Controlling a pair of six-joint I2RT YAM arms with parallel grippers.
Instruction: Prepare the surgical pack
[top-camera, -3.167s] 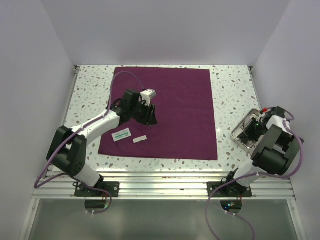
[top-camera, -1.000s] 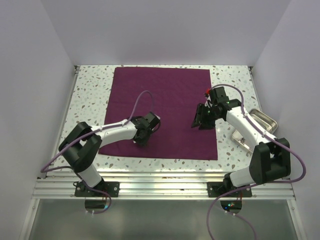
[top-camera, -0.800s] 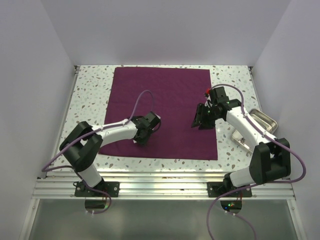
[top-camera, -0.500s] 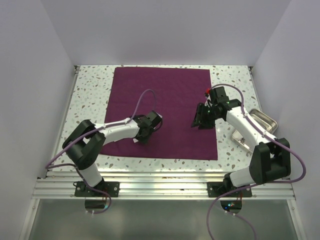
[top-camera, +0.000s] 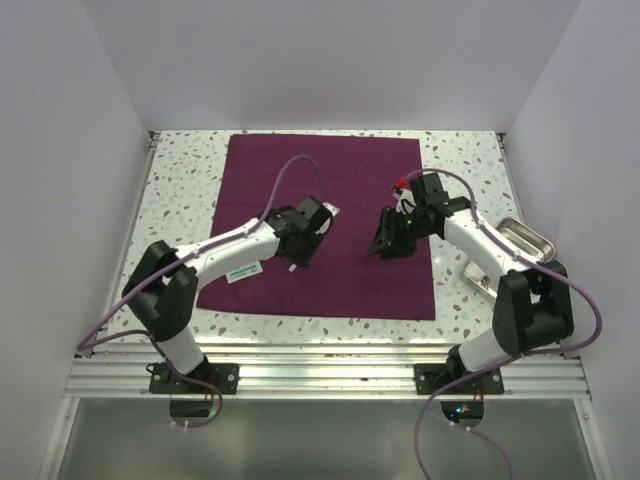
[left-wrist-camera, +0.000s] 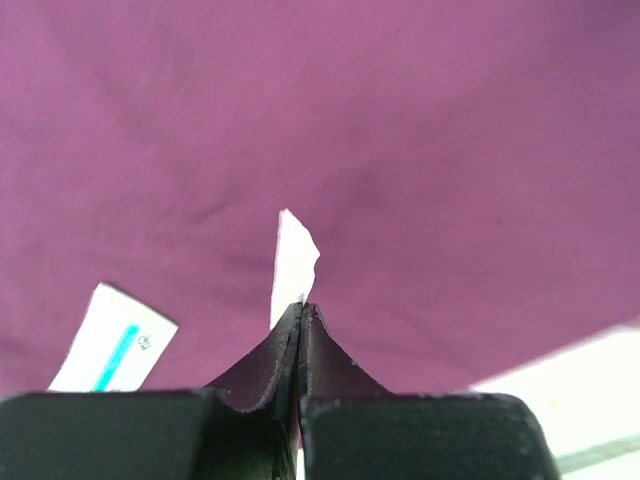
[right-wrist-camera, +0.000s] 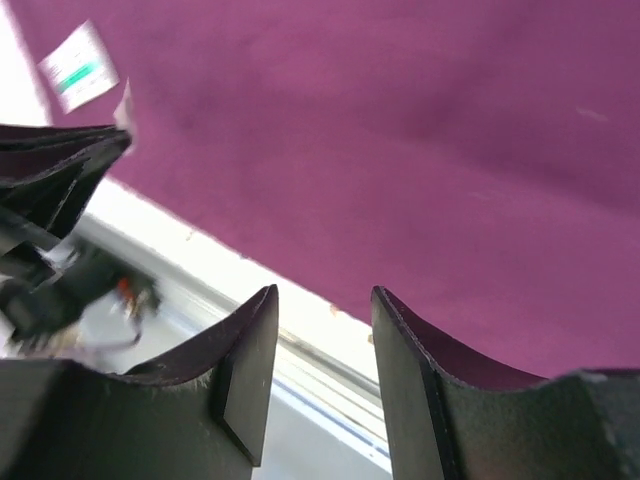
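Left gripper (left-wrist-camera: 301, 318) pinches a white strip (left-wrist-camera: 293, 260), now carried further in over the purple cloth (top-camera: 350, 185). The cloth lies flat on the table (top-camera: 460, 160). Right gripper (right-wrist-camera: 322, 300) has moved left, jaws apart.

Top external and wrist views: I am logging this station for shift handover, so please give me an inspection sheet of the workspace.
Surface: speckled table, with the drape spread over its middle.
Job's things: the maroon drape lies flat, with only faint creases.
Clutter: labelled packet on the drape's near left; steel tray at the right edge, partly hidden, contents not visible.
End effectors: left end effector shut on a white strip; right end effector open, with nothing between its fingers, over the drape's right side.
Cables: purple cables loop along both arms, one arching over the drape.
Surroundings: white walls on three sides; metal rail at the near edge.
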